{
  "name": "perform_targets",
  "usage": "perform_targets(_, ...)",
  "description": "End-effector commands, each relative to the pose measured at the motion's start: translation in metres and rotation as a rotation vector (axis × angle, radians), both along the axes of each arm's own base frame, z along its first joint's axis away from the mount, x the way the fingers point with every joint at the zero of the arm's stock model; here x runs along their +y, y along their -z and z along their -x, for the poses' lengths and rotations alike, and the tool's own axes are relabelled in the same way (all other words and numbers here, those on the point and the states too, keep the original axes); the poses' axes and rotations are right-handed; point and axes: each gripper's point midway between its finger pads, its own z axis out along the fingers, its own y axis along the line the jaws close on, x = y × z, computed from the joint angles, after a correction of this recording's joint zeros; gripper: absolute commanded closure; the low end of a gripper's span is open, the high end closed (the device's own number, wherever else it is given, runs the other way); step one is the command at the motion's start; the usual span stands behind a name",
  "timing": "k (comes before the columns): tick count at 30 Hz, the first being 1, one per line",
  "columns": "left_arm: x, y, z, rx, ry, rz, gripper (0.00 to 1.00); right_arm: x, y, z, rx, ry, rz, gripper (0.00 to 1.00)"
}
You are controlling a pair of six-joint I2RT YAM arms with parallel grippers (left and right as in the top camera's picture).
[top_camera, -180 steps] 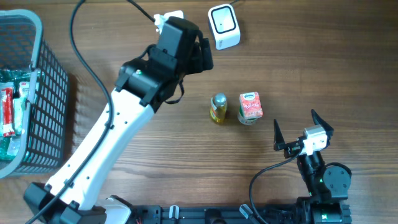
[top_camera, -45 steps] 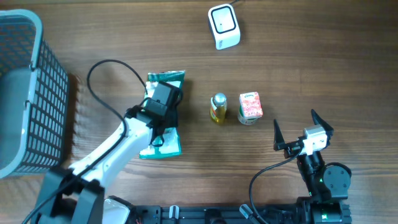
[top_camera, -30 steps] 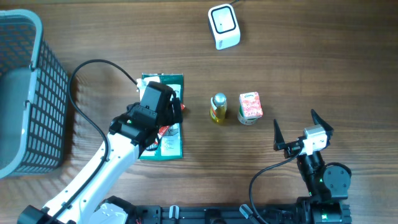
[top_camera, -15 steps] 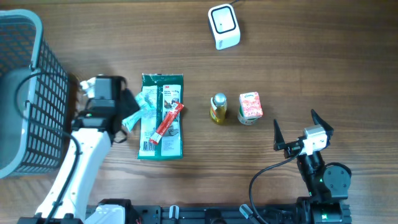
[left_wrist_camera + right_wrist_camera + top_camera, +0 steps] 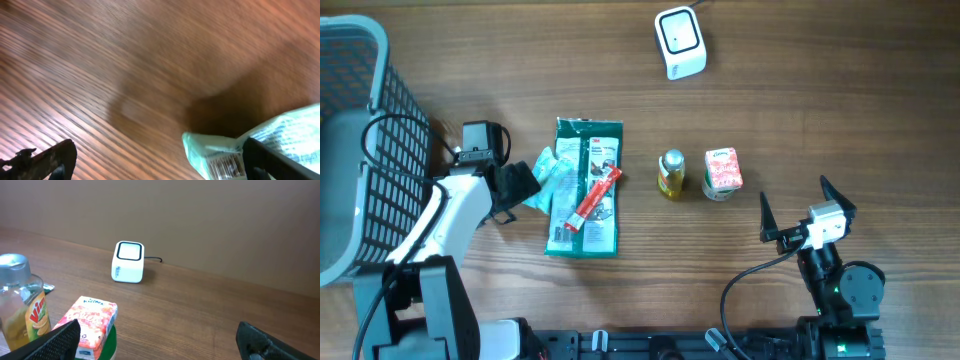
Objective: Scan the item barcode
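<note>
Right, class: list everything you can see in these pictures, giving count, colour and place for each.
table: one, brown wood, under everything.
basket: one, grey mesh, far left.
scanner: one, white, top centre.
large packet: one, green, flat, left of centre.
stick pack: one, red, diagonal on the large packet.
small packet: one, pale green, at the large packet's left edge.
bottle: one, yellow with silver cap, upright, centre.
carton: one, pink, just right of the bottle.
left claw: one, black, open, beside the small packet.
right claw: one, black, open, empty, lower right.
</note>
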Motion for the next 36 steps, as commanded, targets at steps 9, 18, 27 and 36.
perform_targets(9,-0.006,-0.159,-0.033,-0.481,0.07,-0.012,0.0,0.0,-0.001,0.0,-0.003,-0.003,-0.002,0.0)
perform_targets(18,0.019,-0.18,-0.027,-0.535,0.0,-0.15,0.0,0.0,-0.001,0.0,-0.003,-0.003,-0.002,0.0)
perform_targets(27,0.019,-0.18,-0.027,-0.535,0.0,-0.15,0.0,0.0,-0.001,0.0,-0.003,-0.003,-0.002,0.0)
perform_targets(36,0.018,-0.18,-0.027,-0.534,0.0,-0.15,0.0,0.0,-0.001,0.0,-0.004,-0.003,-0.001,0.0)
